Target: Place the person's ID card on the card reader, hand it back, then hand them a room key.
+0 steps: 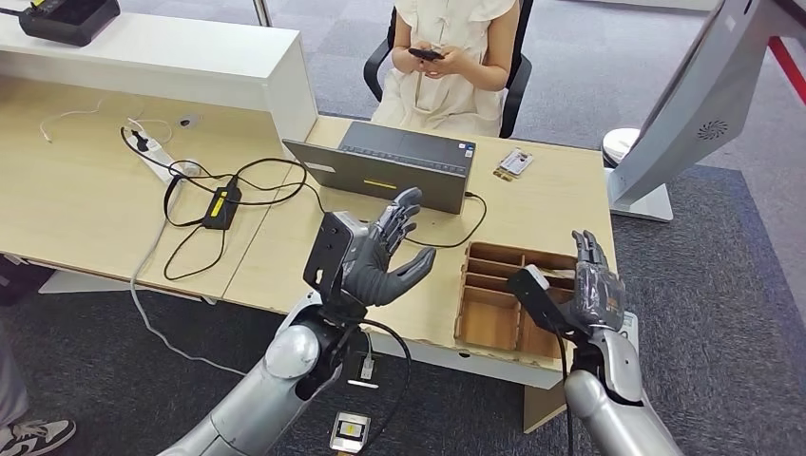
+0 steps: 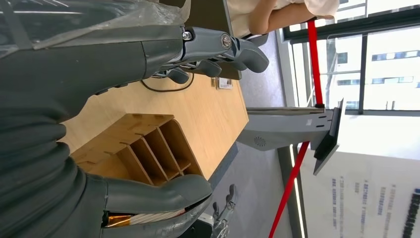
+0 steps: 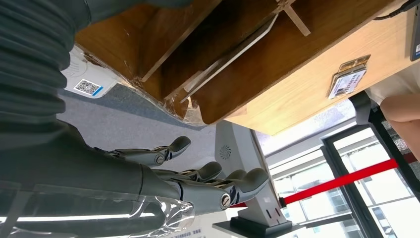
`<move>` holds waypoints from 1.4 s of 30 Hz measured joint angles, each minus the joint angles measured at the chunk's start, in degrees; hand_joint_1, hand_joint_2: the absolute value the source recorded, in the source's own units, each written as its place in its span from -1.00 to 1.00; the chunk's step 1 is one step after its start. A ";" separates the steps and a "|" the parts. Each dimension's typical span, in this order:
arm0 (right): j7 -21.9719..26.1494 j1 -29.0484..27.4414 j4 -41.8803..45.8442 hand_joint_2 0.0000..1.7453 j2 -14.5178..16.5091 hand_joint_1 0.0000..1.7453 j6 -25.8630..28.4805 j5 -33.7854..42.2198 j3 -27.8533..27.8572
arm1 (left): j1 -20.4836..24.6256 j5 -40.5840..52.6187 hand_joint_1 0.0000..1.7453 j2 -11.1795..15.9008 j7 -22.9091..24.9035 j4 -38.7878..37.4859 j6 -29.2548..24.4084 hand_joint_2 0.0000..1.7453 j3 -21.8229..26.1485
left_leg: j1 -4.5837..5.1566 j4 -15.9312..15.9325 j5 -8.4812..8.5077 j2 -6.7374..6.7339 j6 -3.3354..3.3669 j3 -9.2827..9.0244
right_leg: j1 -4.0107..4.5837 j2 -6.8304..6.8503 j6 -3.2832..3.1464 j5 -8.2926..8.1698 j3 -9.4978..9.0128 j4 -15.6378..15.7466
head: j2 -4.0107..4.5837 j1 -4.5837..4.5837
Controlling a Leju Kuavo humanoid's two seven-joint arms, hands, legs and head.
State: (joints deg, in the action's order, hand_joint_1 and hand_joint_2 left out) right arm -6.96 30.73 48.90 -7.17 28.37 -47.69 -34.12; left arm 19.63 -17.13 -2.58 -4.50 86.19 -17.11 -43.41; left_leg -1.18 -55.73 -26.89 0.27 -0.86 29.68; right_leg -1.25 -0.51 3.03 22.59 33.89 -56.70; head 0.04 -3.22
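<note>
Left hand (image 1: 380, 258), fingers spread wide and palm empty, hovers over the desk (image 1: 86, 190) in front of the laptop, left of the wooden divider tray (image 1: 508, 299); the raised, splayed posture suggests readiness to reach, not a grip in progress. Right hand (image 1: 594, 280) hangs just beyond the tray's outer edge, fingers loosely extended and holding nothing; in the right wrist view they (image 3: 233, 181) point away from the desk. ID card (image 1: 514, 162) lies flat on the far side of the desk, near the seated person (image 1: 454, 57) and just beside the laptop, apparently set down for the robot to collect; it is untouched, so the first step is judged not yet begun. Whether the tray's compartments hold room keys cannot be told. Light wood surfaces the desk, with a power strip (image 1: 169, 160) and looped black cables (image 1: 223, 204) on the left. Grey carpet (image 1: 722, 285) covers the floor; a kiosk stand (image 1: 703, 104) rises at right.
</note>
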 joint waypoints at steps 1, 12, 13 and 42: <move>-0.06 0.08 0.01 1.00 -0.01 -1.00 0.00 0.04 -0.05 | 0.00 0.03 -1.00 -0.06 -0.01 -0.04 0.07 1.00 0.00 | 0.00 0.00 0.00 0.00 0.00 0.00 | 0.00 0.00 0.00 0.00 0.00 0.00 | 0.00 0.00; -0.44 0.34 4.01 1.00 -0.04 -1.00 -0.91 0.27 -0.70 | -0.04 0.49 -1.00 -0.29 -0.08 -0.62 0.93 1.00 -0.02 | 0.00 0.00 0.00 -0.01 0.00 -0.01 | 0.00 0.00 0.00 0.00 0.01 0.00 | 0.00 0.01; -0.58 0.34 4.54 1.00 -0.04 -1.00 -1.15 0.27 -0.78 | -0.05 0.49 -1.00 -0.29 -0.09 -0.70 0.97 1.00 -0.03 | 0.00 0.00 0.00 -0.01 0.00 -0.01 | 0.00 0.00 0.00 0.00 0.01 0.00 | 0.00 0.01; -1.86 -1.16 7.77 1.00 -1.19 -1.00 -2.96 0.83 -1.54 | -0.06 0.49 -1.00 -0.48 0.62 -1.19 1.11 1.00 -0.78 | 0.00 0.00 0.00 -0.01 0.00 -0.01 | 0.00 -0.01 0.00 0.00 0.01 0.00 | 0.00 0.00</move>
State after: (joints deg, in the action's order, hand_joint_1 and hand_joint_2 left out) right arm -8.82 29.57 56.68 -8.37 25.41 -46.86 -35.67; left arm 19.57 -16.64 -3.06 -3.88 85.00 -16.00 -44.19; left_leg -1.18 -55.73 -26.89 0.26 -0.86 29.67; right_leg -1.25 -0.52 3.03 22.59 33.90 -56.70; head 0.04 -3.22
